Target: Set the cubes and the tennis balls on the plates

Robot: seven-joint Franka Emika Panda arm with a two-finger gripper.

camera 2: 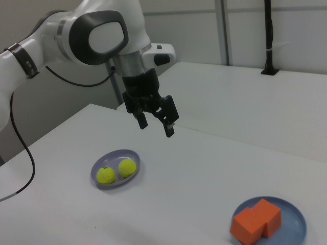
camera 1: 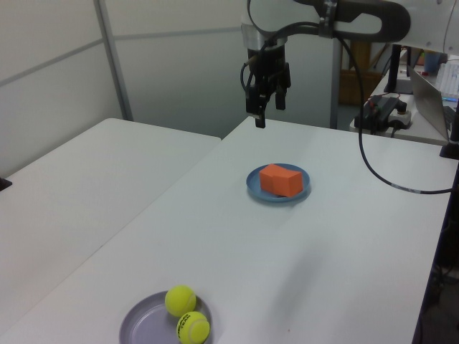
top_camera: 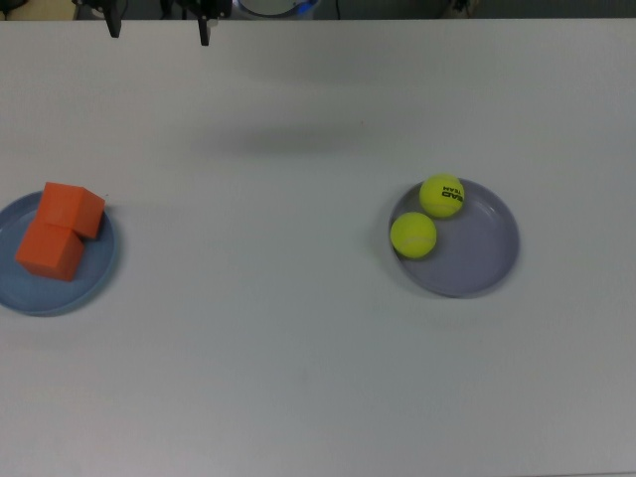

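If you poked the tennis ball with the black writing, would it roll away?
Probably, a little. The lettered tennis ball is round, so it would likely roll easily. It sits near the edge of the shallow lavender plate, against the other tennis ball, so either might stop it.

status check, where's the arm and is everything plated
Gripper open, empty, high over the table. Both orange cubes on blue plate, both tennis balls on lavender plate. Nothing in the way.

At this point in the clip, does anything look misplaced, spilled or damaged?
Nothing stands out. Both orange cubes sit on the blue plate, both tennis balls on the purple plate, and the open gripper hangs empty above the table.
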